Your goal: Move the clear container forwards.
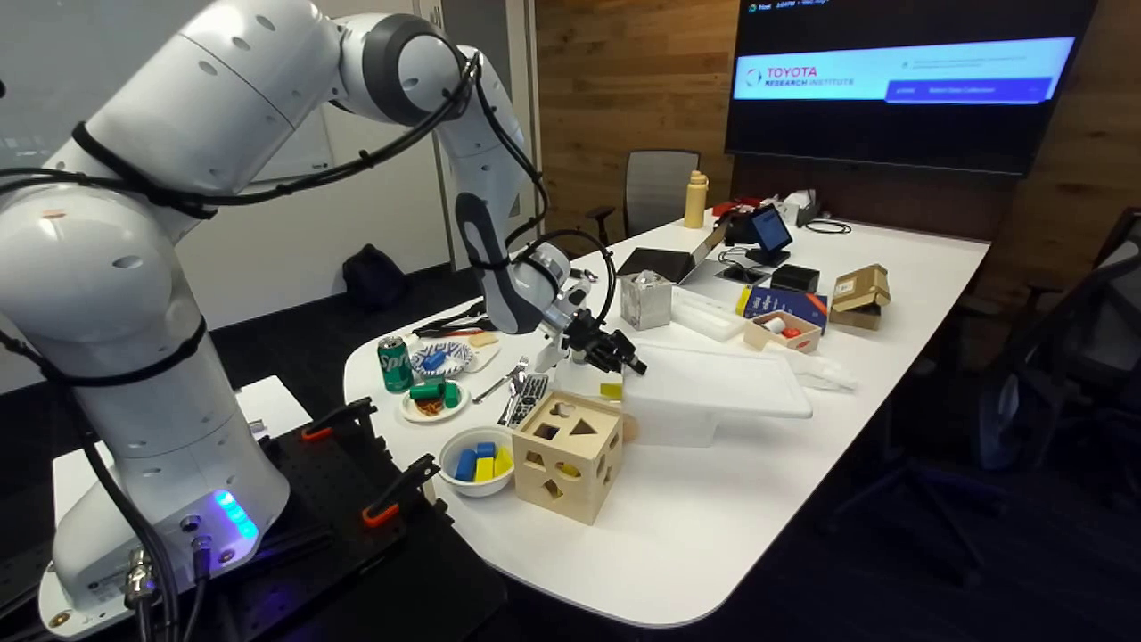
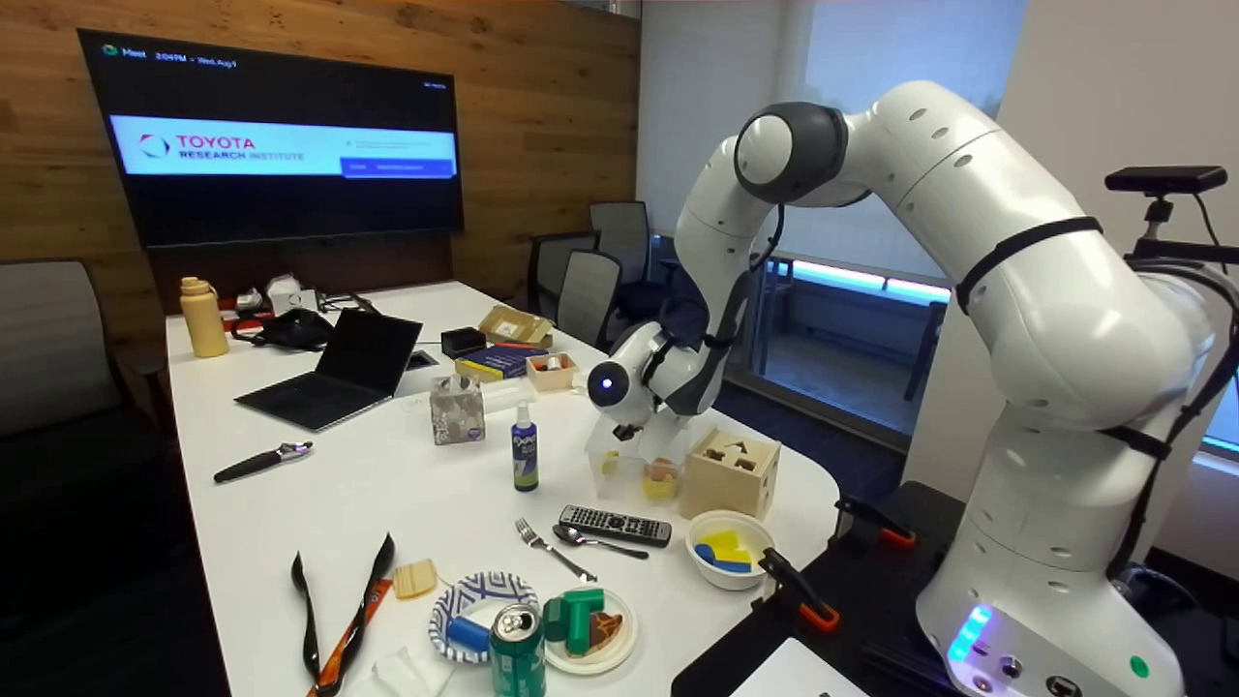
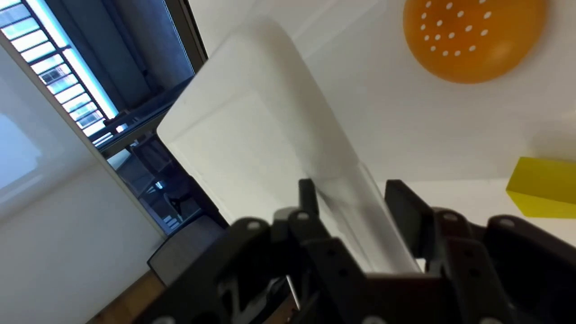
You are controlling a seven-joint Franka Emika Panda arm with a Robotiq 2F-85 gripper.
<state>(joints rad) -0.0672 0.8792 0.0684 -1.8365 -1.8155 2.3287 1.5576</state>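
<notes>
The clear container [image 1: 670, 428] stands on the white table beside the wooden shape box; it also shows in an exterior view [image 2: 612, 484]. A flat white lid-like panel [image 1: 726, 382] lies over it and reaches past one side. My gripper [image 1: 627, 354] is at the panel's near corner; it also shows in an exterior view [image 2: 627, 433]. In the wrist view the gripper [image 3: 351, 193] is open, its fingers on either side of a pale translucent edge [image 3: 360, 211]. Whether they touch it is unclear. An orange dotted object [image 3: 470, 40] and a yellow block [image 3: 546, 186] show beyond.
The wooden shape box [image 1: 570, 459] stands close to the container. A bowl of blocks [image 2: 731, 571], a remote [image 2: 616, 526] and a spray bottle [image 2: 524, 450] are near. A tissue box [image 1: 645, 301], a white tray [image 1: 704, 314] and a small wooden box [image 1: 789, 339] stand farther along.
</notes>
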